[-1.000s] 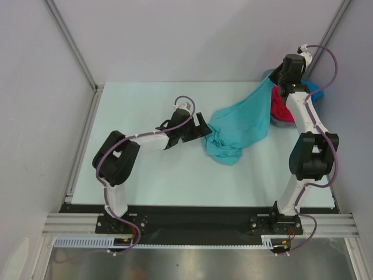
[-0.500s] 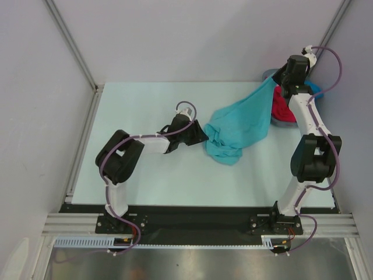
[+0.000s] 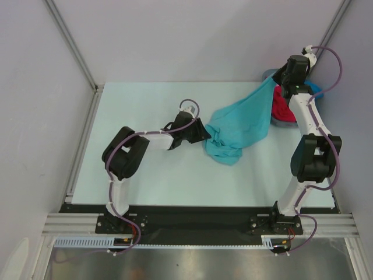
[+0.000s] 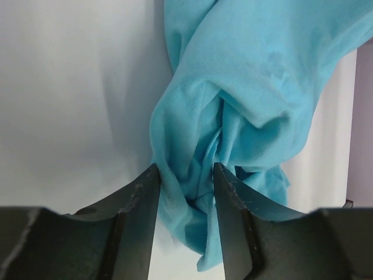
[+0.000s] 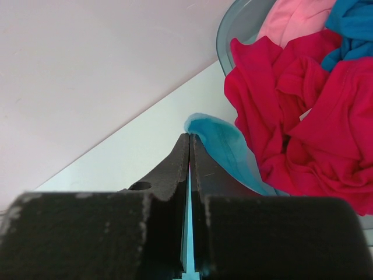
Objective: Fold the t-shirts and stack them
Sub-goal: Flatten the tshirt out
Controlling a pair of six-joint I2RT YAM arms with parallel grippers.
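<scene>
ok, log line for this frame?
left fingers: closing on teal t-shirt bunch on table | right fingers: shut on its corner, held up by basket

Setting: robotics lab test cell. Pale table (image 3: 145, 105) boxed in by plain blank panels (image 3: 35, 87) on an aluminium extrusion frame (image 3: 73, 49). Left arm (image 3: 125, 160) and right arm (image 3: 315, 157) bolted to its front rail (image 3: 198, 224), purple cabling (image 3: 335, 64) exposed.

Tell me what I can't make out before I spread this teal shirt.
Left wrist: teal t-shirt bunches inside the left gripper; firm pinch unclear.
Top view: right arm and cloth hide most of the basket.
Right wrist: frame edges crop the red t-shirt, pink t-shirt and blue t-shirt; count unknown.
</scene>
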